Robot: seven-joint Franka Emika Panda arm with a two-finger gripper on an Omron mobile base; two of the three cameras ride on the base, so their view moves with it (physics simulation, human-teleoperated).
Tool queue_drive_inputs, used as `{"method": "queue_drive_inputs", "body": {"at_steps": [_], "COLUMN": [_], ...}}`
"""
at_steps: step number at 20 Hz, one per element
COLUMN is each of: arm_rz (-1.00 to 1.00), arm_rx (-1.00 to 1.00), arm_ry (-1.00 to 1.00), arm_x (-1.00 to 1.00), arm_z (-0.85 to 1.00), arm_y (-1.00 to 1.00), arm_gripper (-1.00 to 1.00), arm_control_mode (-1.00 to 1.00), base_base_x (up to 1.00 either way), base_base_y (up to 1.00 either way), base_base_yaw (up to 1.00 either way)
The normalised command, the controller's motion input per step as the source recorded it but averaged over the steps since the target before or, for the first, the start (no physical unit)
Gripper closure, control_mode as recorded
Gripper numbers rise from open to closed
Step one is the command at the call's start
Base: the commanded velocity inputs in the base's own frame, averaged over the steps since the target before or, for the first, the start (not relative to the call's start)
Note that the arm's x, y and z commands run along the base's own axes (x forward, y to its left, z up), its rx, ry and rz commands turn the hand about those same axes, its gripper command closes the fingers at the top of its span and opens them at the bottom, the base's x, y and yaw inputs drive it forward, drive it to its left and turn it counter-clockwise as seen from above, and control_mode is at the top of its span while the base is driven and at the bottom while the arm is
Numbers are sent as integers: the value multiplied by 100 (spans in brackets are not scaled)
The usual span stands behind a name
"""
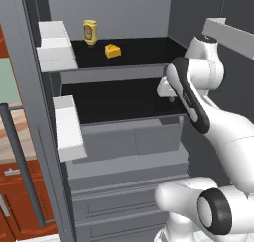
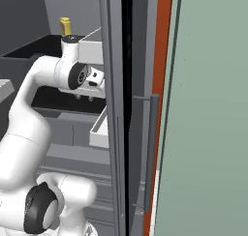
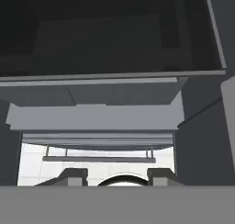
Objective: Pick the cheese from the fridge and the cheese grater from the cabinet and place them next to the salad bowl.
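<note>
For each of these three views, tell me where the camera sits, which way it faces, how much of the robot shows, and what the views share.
Left base view: behind the arm on its left, facing forward and down into the open fridge; cheese and mustard bottle on the top shelf; arm rises from lower right.
Right base view: behind on the right, facing along the fridge's edge; arm rises from lower left, hand hanging over a lower shelf.
Hand view: on the hand, facing down the fridge's shelves and drawers; fingertips at bottom.
Shared: both base views show the bottle and arm.
</note>
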Motion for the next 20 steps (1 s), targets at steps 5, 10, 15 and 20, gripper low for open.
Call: {"method": "queue_drive_inputs", "body": {"at_steps": [5, 10, 15, 20], "arm_rz": [2, 5, 2, 8], "arm_rx": [-2, -9, -2, 0], "arm_ry": [-12, -29, -11, -4], "arm_x": [-22, -23, -19, -15], "arm_z": [0, 4, 17, 26], "arm_y": [11, 27, 13, 7], "arm_gripper": [-100, -100, -100, -100], "arm_control_mode": [-100, -100, -100, -100], "base_base_x": [0, 0, 0, 0], "base_base_y": [0, 0, 0, 0], "base_base_yaw": [0, 0, 0, 0]}}
